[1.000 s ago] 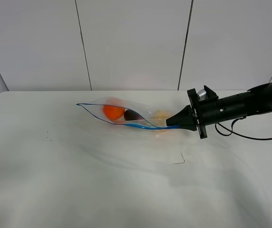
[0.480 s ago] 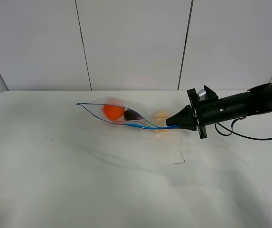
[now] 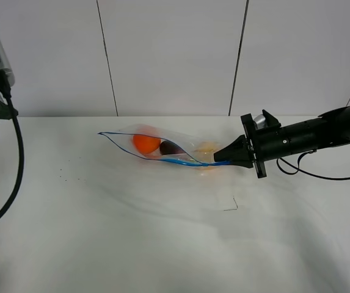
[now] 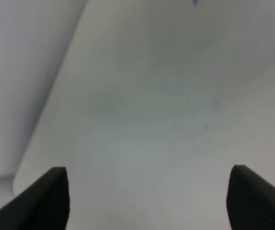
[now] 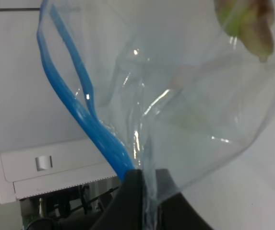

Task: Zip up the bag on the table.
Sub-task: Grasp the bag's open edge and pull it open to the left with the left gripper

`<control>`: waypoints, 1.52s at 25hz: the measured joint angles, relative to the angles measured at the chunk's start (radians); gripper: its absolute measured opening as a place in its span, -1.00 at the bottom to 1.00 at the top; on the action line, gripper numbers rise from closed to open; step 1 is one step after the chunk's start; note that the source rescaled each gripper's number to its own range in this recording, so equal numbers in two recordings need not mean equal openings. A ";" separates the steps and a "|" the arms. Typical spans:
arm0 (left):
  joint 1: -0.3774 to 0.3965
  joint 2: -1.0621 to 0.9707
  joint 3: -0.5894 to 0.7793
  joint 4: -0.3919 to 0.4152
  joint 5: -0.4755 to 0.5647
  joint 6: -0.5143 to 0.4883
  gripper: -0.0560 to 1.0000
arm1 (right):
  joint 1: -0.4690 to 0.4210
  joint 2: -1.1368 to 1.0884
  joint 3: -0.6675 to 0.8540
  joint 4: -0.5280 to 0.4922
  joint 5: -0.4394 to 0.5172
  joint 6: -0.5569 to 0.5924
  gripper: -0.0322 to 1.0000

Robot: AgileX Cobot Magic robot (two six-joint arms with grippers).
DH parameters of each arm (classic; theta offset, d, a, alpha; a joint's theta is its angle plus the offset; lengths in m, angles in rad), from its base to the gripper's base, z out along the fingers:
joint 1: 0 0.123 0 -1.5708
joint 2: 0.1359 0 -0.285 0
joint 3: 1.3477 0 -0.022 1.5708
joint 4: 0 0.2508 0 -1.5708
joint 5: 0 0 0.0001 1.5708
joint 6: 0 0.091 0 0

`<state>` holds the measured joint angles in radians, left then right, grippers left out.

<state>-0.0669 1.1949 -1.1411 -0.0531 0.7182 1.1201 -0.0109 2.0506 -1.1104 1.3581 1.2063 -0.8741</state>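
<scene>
Clear plastic blue-zippered bag (image 3: 184, 151) on white matte table (image 3: 132, 232), right gripper (image 3: 218, 159) pinching its right end, left gripper (image 4: 147, 201) jaws spread.

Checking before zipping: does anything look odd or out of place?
The bag gapes open, its blue zipper strip parted; the right gripper pinches one end. A small dark bent scrap lies loose on the table.

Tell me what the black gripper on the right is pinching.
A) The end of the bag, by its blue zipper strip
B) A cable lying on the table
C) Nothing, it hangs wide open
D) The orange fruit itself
A: the right gripper is shut on the end of the bag, and in the right wrist view the blue zipper strip runs straight into its closed tip.
</scene>
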 joint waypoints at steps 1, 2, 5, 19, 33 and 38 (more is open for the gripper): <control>-0.024 0.006 0.000 -0.004 -0.030 0.002 0.99 | 0.000 0.000 0.000 0.000 0.000 0.000 -0.94; -0.046 0.015 0.003 -0.005 -0.058 0.003 0.99 | 0.000 0.000 0.000 0.000 0.000 0.000 -0.94; -0.146 0.042 0.022 -0.008 -0.121 0.001 0.99 | 0.000 0.000 0.000 0.000 0.000 0.000 -0.94; -0.568 0.276 0.064 0.039 -0.425 -0.129 0.99 | 0.000 0.000 0.000 0.034 0.000 0.012 -0.94; -0.758 0.503 0.113 0.037 -0.833 -0.151 0.99 | 0.000 0.000 0.000 0.037 0.000 0.014 -0.94; -0.758 0.512 0.200 0.033 -1.041 -0.162 0.99 | 0.000 0.000 0.000 0.037 0.000 0.014 -0.94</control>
<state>-0.8250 1.7070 -0.9412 -0.0204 -0.3228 0.9580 -0.0109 2.0506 -1.1104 1.3953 1.2068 -0.8597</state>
